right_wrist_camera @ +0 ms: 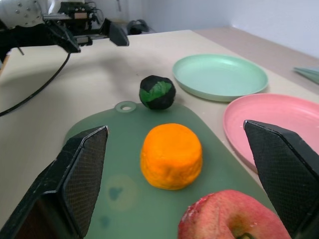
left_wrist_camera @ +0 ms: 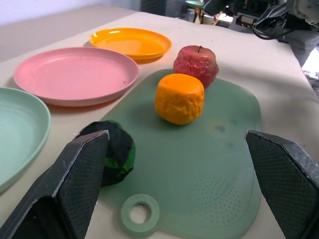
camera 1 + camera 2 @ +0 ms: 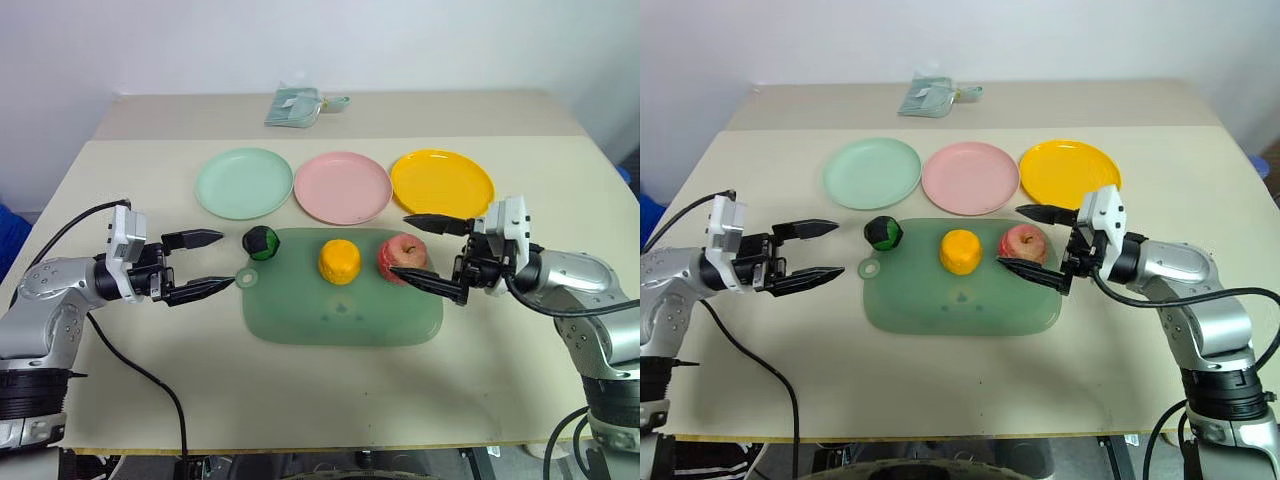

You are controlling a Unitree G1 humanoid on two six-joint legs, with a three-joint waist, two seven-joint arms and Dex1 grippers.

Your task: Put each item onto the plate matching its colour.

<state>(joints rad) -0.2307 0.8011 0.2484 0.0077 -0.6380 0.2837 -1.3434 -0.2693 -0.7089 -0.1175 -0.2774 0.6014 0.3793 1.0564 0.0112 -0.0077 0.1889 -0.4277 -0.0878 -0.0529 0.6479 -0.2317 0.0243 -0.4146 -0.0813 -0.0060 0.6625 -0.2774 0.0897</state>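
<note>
Three plates stand in a row on the table: mint green (image 3: 244,183), pink (image 3: 342,187), yellow (image 3: 442,182). In front of them, on a translucent green board (image 3: 340,310), lie a dark green-and-black ball (image 3: 261,242) at the board's left corner, a lumpy yellow-orange fruit (image 3: 339,261) in the middle and a red-pink apple (image 3: 401,257) at the right. My left gripper (image 3: 208,262) hovers open just left of the ball, pointing right. My right gripper (image 3: 418,248) is open with its fingers either side of the apple, not closed on it.
A pale green dustpan and brush set lies at the table's far edge. The board's handle hole (image 3: 246,280) sits by my left gripper's lower finger. Black cables trail from both arms over the front of the table.
</note>
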